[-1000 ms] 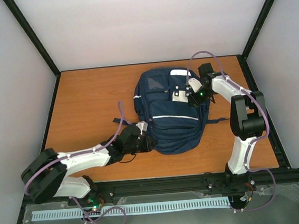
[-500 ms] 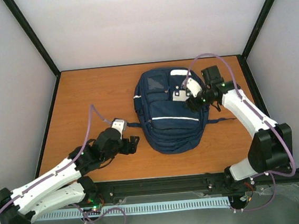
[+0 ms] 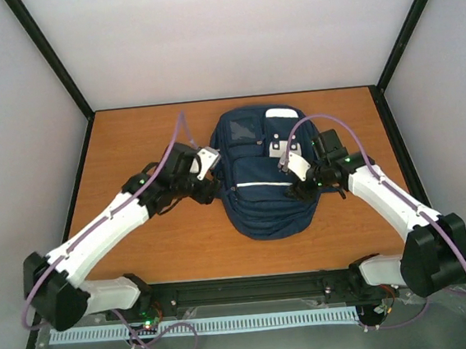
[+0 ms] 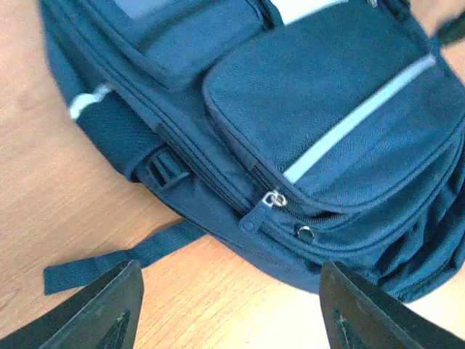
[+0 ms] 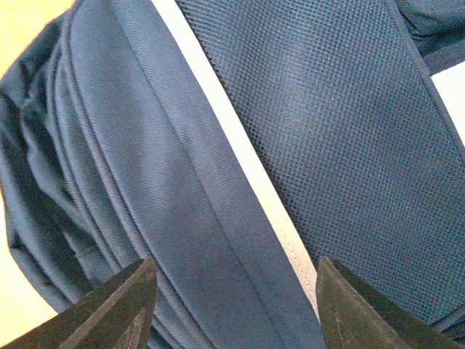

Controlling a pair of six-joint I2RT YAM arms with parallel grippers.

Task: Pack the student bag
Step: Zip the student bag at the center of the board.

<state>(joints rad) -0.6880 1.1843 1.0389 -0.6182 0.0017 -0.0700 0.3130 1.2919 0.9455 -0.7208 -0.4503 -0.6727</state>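
L claw point(image 4: 229, 275), apart, now farther up beside student bag point(image 3: 261, 209) (lengthwise near-far, top far); R claw point(image 5: 234, 265) apart.

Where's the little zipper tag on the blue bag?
In the left wrist view, low in the middle, the zipper pull sits at the front-pocket corner of the student bag, up and right of the loose strap on the table.

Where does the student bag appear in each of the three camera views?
Top external: student bag lies in the picture's centre.
Left wrist: student bag fills the upper right, zip pull near centre.
Right wrist: student bag fills nearly the whole frame.
Shared landmark: orange wooden table beside the bag in every view.
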